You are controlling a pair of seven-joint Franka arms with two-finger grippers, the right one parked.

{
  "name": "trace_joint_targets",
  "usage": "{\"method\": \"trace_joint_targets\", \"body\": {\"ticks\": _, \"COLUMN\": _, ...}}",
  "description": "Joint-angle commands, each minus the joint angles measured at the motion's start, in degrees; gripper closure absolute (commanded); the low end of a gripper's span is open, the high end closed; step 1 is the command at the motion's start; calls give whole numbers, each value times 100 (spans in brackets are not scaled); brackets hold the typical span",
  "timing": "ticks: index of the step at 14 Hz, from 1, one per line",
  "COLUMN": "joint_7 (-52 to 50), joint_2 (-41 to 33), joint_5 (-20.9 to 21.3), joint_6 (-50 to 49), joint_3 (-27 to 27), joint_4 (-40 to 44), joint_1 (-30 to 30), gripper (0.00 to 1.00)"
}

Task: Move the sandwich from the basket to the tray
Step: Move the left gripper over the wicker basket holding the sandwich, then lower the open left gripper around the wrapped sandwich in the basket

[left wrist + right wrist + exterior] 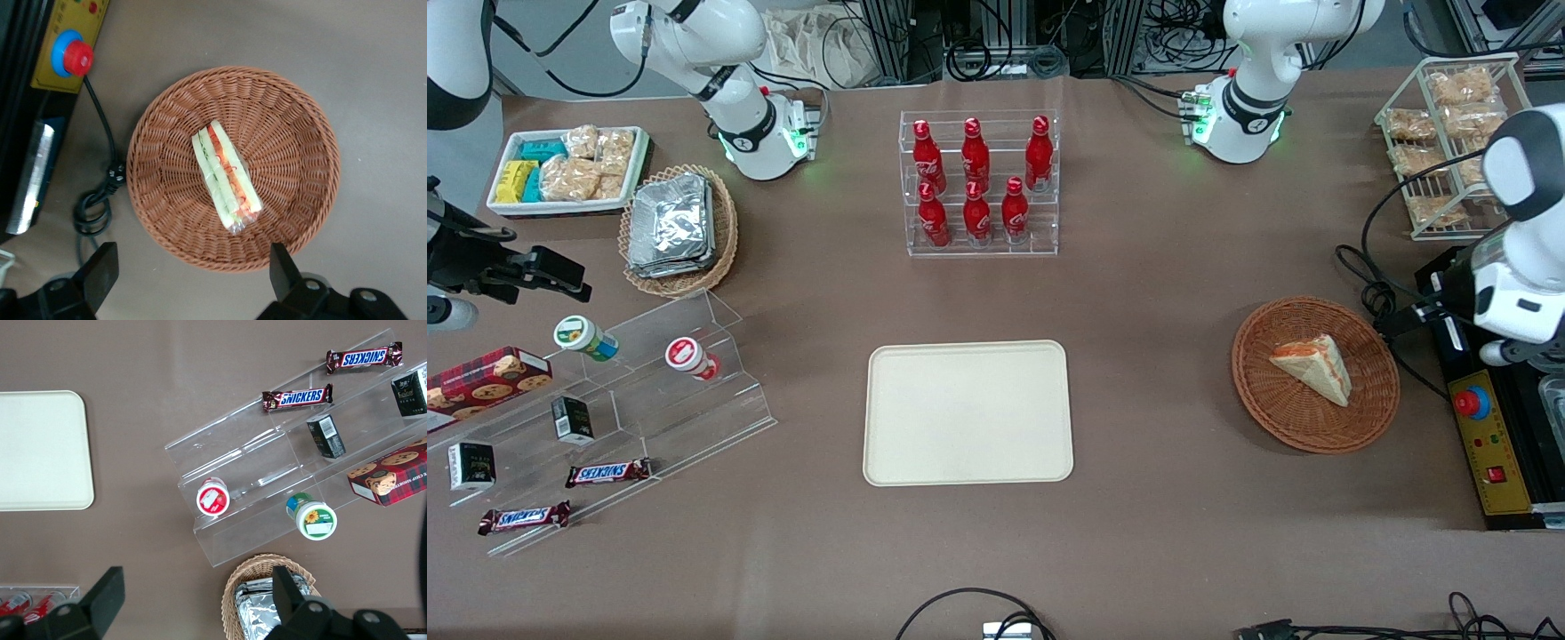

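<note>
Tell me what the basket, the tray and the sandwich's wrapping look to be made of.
Basket: woven wicker, reddish-brown, its ribbed weave showing.
Tray: likely plastic, smooth matte cream with a moulded low rim.
Sandwich: soft white bread in what looks like clear film, glossy and crinkled at one end.
The gripper, open, hovers above the basket's rim.

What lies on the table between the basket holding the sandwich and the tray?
Nothing: the front view shows bare brown tabletop between the basket, with the sandwich in it, and the tray. The open gripper hovers above the basket.
</note>
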Motion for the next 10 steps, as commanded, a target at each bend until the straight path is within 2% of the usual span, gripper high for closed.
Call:
{"method": "trace_joint_targets", "body": {"ticks": 1, "joint_7": -663, "joint_2": -179, "joint_5": 38, "joint_6": 740, "joint_3": -14, "joint_4": -731, "joint_1": -15, "gripper": 0}}
{"method": "trace_joint_targets", "body": {"ticks": 3, "joint_7": -1121, "joint_2": -66, "joint_5": 3, "joint_6": 1207, "joint_3": -23, "joint_4": -969, "joint_1": -33, "gripper": 0}}
{"method": "trace_joint_targets", "body": {"ticks": 10, "joint_7": -2325, "joint_2": 514, "joint_5": -41, "joint_6": 1814, "joint_3": -58, "joint_4": -997, "joint_1": -313, "gripper": 0}}
